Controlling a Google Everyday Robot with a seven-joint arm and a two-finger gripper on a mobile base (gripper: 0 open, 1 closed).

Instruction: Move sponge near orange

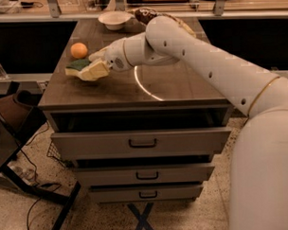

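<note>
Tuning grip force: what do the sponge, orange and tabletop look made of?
The sponge, at the open gripper beside the orange at the table's left rear: likely foam, pale yellow, matte, with a dark green scrub top. The orange: smooth skin; fruit or plastic, cannot tell. The tabletop: dark wood-look, maybe laminate; semi-gloss, it mirrors a light arc.

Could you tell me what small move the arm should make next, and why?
Probably back the open gripper away. It is releasing the sponge at the table, just in front of the orange and apparently not touching it, so the sponge already seems near enough.
</note>
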